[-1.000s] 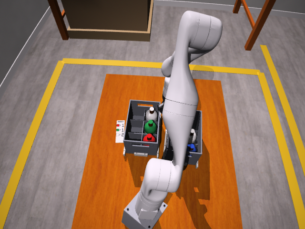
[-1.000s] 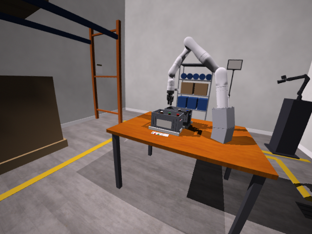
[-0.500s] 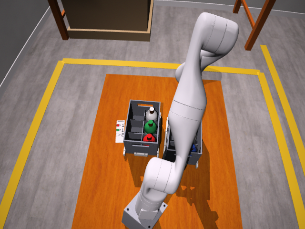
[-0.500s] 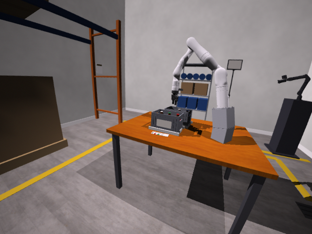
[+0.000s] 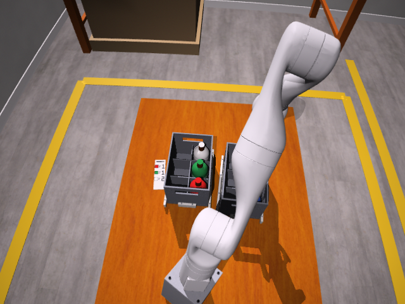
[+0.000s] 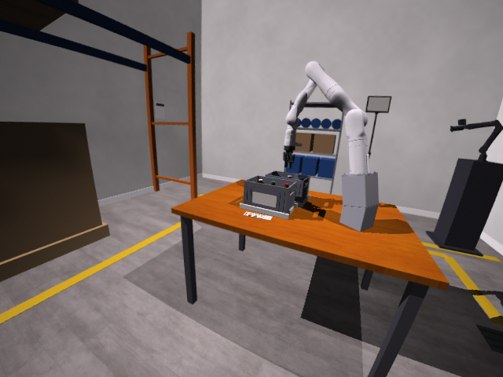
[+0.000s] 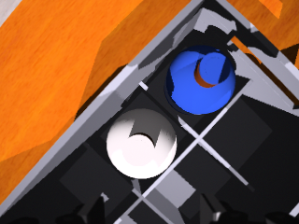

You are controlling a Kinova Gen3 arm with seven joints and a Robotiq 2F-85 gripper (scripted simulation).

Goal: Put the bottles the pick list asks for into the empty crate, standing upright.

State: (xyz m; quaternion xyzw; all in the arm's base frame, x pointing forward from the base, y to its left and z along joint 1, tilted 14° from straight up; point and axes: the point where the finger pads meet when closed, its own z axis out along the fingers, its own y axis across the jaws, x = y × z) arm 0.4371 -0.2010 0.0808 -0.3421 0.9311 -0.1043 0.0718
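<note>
White shows twice on the pick list point(image 5: 159, 183) point(image 6: 258, 215), with one red and one green, which explains why my parted jaws, holding nothing, hang over the source crate point(image 5: 264, 209) point(image 6: 302, 191) point(image 7: 107, 100). Ahead of them, slightly to one side in the wrist view, the remaining white bottle point(image 6: 289, 177) point(image 7: 135, 161) stands in its own compartment; just beyond is the blue bottle point(image 5: 259, 199) point(image 6: 302, 178) point(image 7: 187, 100), unlisted, so I should leave it standing. Away from my jaws, in the filling crate point(image 5: 169, 195) point(image 6: 247, 195) beside the list, a row holds the placed white bottle point(image 5: 200, 153) point(image 6: 260, 181), the green bottle point(image 5: 199, 170) point(image 6: 273, 184) and the red bottle point(image 5: 198, 185) point(image 6: 286, 185), upright between dividers. One white is still owed, I judge. My partial spread probably suits that narrow compartment: room around the neck, less risk of catching dividers and shifting the crate on the tabletop point(image 5: 130, 248) point(image 6: 324, 239).

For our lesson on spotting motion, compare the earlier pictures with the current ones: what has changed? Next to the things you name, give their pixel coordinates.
In the top view, the arm point(image 5: 258, 147) point(image 6: 298, 101) has swung right, away from the near-left crate point(image 5: 186, 195) point(image 6: 249, 192). The gripper point(image 6: 288, 165) has moved sideways, over the other crate point(image 5: 262, 209) point(image 6: 302, 190) point(image 7: 100, 105). The near-left crate, its bottles and the pick list point(image 5: 159, 183) point(image 6: 258, 215) stayed put.
</note>
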